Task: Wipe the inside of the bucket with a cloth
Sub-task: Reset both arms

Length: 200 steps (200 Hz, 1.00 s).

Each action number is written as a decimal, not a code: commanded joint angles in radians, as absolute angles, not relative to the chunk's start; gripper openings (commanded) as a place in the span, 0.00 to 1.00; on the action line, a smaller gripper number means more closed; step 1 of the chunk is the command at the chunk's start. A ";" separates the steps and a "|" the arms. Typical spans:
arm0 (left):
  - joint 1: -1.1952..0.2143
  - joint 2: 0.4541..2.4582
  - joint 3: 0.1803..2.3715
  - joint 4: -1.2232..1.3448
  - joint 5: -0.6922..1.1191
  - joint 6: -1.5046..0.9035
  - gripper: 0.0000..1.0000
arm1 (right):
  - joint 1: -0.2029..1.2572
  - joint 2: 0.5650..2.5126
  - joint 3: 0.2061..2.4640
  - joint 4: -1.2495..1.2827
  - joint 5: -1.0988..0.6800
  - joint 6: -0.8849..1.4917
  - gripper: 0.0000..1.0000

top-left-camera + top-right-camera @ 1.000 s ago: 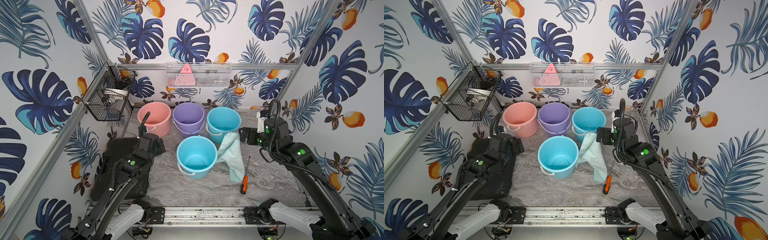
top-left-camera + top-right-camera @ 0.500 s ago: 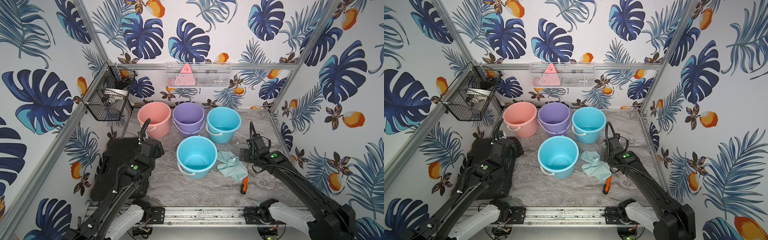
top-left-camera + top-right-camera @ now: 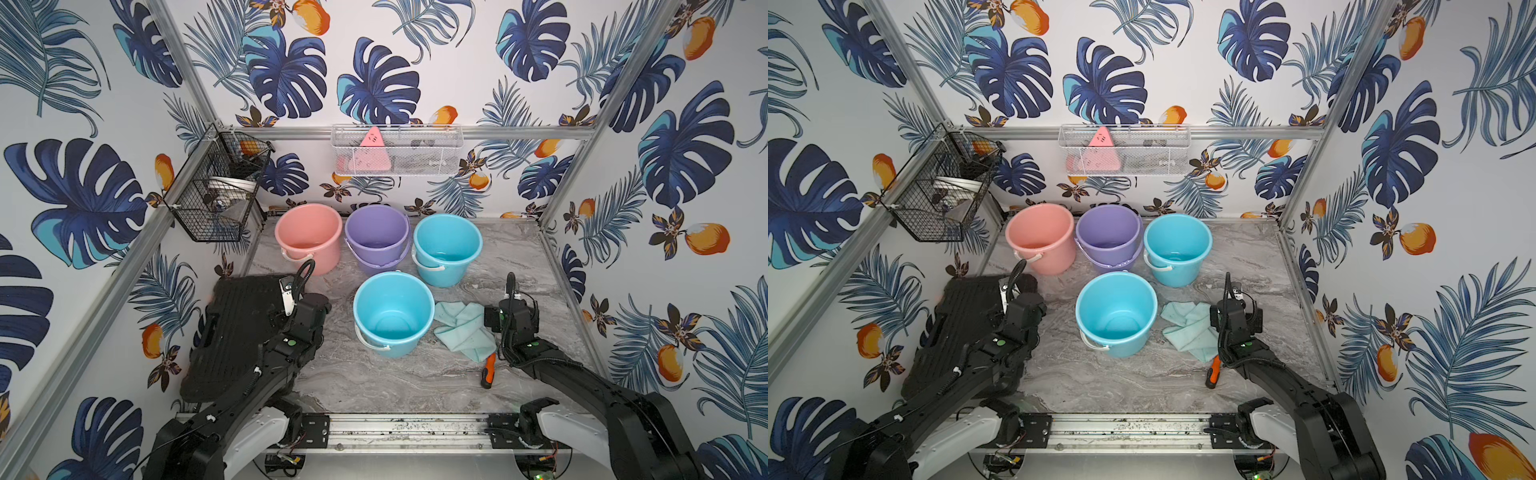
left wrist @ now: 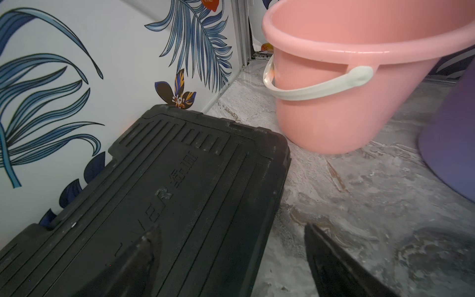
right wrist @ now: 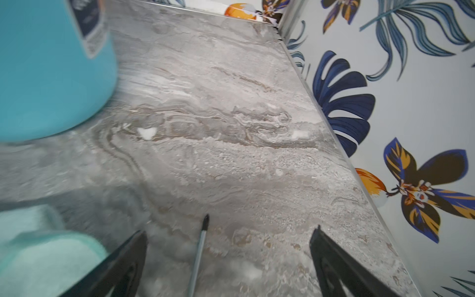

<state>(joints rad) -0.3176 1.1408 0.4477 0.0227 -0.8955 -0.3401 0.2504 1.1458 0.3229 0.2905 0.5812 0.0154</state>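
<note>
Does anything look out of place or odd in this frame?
The pale mint microfibre cloth lies crumpled on the grey marble tabletop beside the front light-blue plastic bucket, not inside it. An orange-handled screwdriver lies next to the cloth, a stray tool for a wiping task.

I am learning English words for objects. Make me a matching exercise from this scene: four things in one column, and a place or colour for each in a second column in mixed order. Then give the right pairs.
Column A
1. cloth
2. screwdriver
3. pink bucket
4. plastic case

Column B
a. leftmost in the back row
b. crumpled on the table, beside the front blue bucket
c. black, at the table's left side
d. orange handle, by the cloth's near corner

Pairs: 1-b, 2-d, 3-a, 4-c
</note>
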 commanded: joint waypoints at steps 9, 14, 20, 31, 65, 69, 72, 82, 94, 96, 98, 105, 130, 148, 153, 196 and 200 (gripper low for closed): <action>-0.318 1.210 0.333 0.525 -0.887 -0.128 0.91 | 0.138 1.252 0.268 0.712 0.492 0.078 1.00; -0.318 1.228 0.307 0.596 -0.877 -0.107 0.92 | 0.133 1.265 0.268 0.733 0.476 0.076 1.00; -0.318 1.253 0.281 0.675 -0.862 -0.084 0.92 | 0.119 1.286 0.264 0.779 0.436 0.069 1.00; -0.316 1.295 0.257 0.811 -0.847 -0.018 0.93 | 0.093 1.336 0.255 0.882 0.383 0.057 1.00; -0.303 1.393 0.202 1.100 -0.705 0.059 0.95 | 0.068 1.463 0.297 0.986 0.255 0.023 1.00; -0.301 1.410 0.200 1.135 -0.694 0.070 0.96 | 0.063 1.475 0.303 0.975 0.225 0.027 1.00; -0.298 1.422 0.198 1.156 -0.688 0.078 0.96 | 0.056 1.488 0.304 0.984 0.200 0.025 1.00; -0.291 1.453 0.195 1.208 -0.673 0.090 0.97 | 0.043 1.551 0.289 1.067 0.135 0.012 1.00; -0.273 1.472 0.187 1.235 -0.632 0.071 0.98 | 0.040 1.654 0.268 1.206 0.103 -0.004 1.00; -0.265 1.476 0.184 1.242 -0.619 0.063 0.99 | 0.040 1.671 0.262 1.250 0.098 -0.011 1.00; -0.258 1.482 0.181 1.250 -0.605 0.058 0.99 | 0.040 1.686 0.258 1.288 0.097 -0.016 1.00; -0.236 1.509 0.171 1.292 -0.566 0.050 0.99 | 0.039 1.701 0.247 1.337 0.093 -0.021 1.00; -0.167 1.635 0.150 1.469 -0.453 0.026 0.99 | 0.024 1.632 0.316 1.083 0.067 0.002 1.00; -0.153 1.603 0.203 1.309 -0.378 0.015 0.99 | 0.023 1.674 0.335 1.123 0.106 0.010 1.00; -0.151 1.622 0.220 1.286 -0.359 0.022 0.99 | 0.022 1.657 0.355 1.055 0.111 0.020 1.00; -0.114 1.657 0.350 1.066 -0.256 0.026 0.99 | 0.006 1.657 0.395 0.974 0.186 0.067 1.00; -0.114 1.650 0.351 1.048 -0.255 0.023 0.99 | 0.006 1.660 0.391 0.985 0.187 0.067 0.99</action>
